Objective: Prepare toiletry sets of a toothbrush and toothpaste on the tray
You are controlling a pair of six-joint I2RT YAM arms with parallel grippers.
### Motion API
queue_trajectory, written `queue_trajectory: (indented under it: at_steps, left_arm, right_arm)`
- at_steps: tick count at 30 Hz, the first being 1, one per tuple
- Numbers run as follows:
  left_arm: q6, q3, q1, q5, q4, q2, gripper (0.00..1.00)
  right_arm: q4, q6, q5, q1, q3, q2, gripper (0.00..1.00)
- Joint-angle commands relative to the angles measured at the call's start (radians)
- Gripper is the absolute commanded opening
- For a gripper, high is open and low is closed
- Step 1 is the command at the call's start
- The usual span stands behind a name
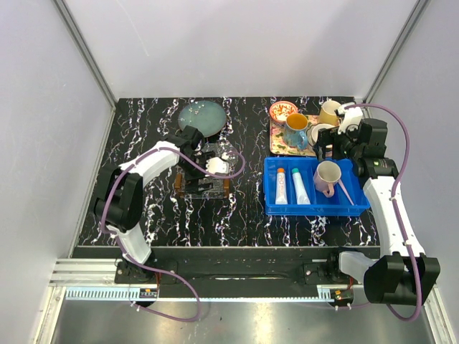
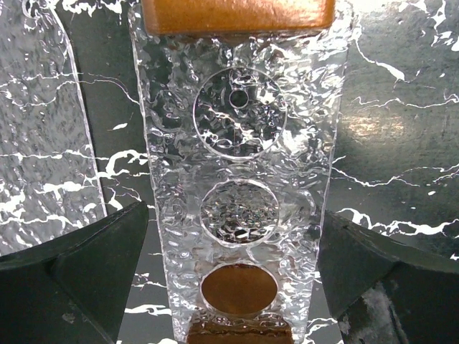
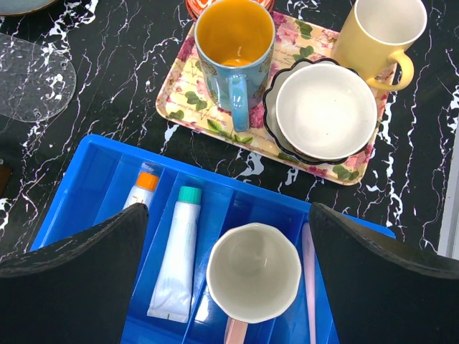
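Observation:
The clear tray [image 1: 204, 188] with its brown-ended holed rack [image 2: 237, 165] lies left of centre. My left gripper [image 1: 204, 170] [image 2: 233, 287] hangs open just above it, one finger on each side of the rack and neither touching. Two white toothpaste tubes lie in the blue bin [image 1: 315, 209]: the orange-capped one [image 1: 281, 185] [image 3: 143, 188] and the teal-capped one [image 1: 300, 186] [image 3: 178, 251]. A pale-pink toothbrush [image 1: 345, 190] [image 3: 308, 287] lies in the bin right of a pink mug [image 1: 328, 177] [image 3: 253, 272]. My right gripper [image 1: 334, 147] [image 3: 229, 287] hovers open over the mug, holding nothing.
Behind the bin sits a patterned square tray [image 1: 281, 147] [image 3: 215, 118] with a blue-and-orange mug [image 3: 235, 43], a yellow mug [image 3: 380, 36] and a white bowl [image 3: 326, 111]. A small red bowl [image 1: 283, 111] and a grey-green plate [image 1: 201, 118] stand at the back.

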Motion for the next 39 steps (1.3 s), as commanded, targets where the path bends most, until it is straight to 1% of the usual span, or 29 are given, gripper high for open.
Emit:
queue_trajectory:
  at_steps: [1, 6, 10, 11, 13, 14, 17, 18, 23, 30, 33, 35, 39]
  left_arm:
    - [-0.013, -0.013, -0.007, 0.004, 0.048, 0.012, 0.99]
    - [-0.019, -0.007, -0.005, 0.012, 0.05, 0.013, 0.98]
    - [-0.039, 0.003, -0.007, 0.018, 0.056, 0.01, 0.85]
    - [-0.045, 0.007, -0.005, 0.015, 0.057, 0.009, 0.78]
    - [-0.057, 0.021, -0.005, 0.009, 0.057, 0.007, 0.72]
    - [-0.062, 0.026, -0.005, 0.005, 0.057, 0.006, 0.67]
    - [-0.062, 0.03, -0.005, -0.001, 0.057, -0.007, 0.64]
    - [-0.057, 0.033, -0.005, -0.002, 0.056, -0.01, 0.6]
    - [-0.042, 0.056, -0.007, -0.01, 0.051, -0.022, 0.54]
    - [-0.025, 0.134, -0.007, -0.018, 0.008, -0.017, 0.44]
    - [0.01, 0.16, -0.005, -0.039, 0.001, -0.011, 0.4]
    - [0.027, 0.179, -0.004, -0.053, -0.001, -0.002, 0.36]
    - [0.085, 0.268, 0.002, -0.096, -0.024, 0.05, 0.34]
  right_arm:
    - [0.014, -0.014, -0.021, 0.005, 0.026, -0.007, 1.0]
    - [0.011, -0.017, -0.021, 0.005, 0.025, -0.005, 1.0]
    - [0.012, -0.017, -0.023, 0.005, 0.025, -0.004, 1.0]
    - [0.012, -0.017, -0.023, 0.005, 0.025, -0.005, 1.0]
    - [0.011, -0.017, -0.023, 0.005, 0.025, -0.004, 1.0]
    - [0.012, -0.017, -0.024, 0.005, 0.025, -0.005, 1.0]
    - [0.012, -0.017, -0.025, 0.005, 0.025, -0.005, 1.0]
    - [0.012, -0.017, -0.026, 0.005, 0.025, -0.005, 1.0]
    - [0.011, -0.019, -0.026, 0.005, 0.025, -0.004, 1.0]
    - [0.011, -0.019, -0.029, 0.005, 0.023, -0.001, 1.0]
    - [0.011, -0.019, -0.028, 0.005, 0.023, 0.004, 0.99]
    - [0.011, -0.019, -0.026, 0.005, 0.023, 0.005, 1.0]
    - [0.012, -0.019, -0.025, 0.005, 0.023, 0.008, 1.0]
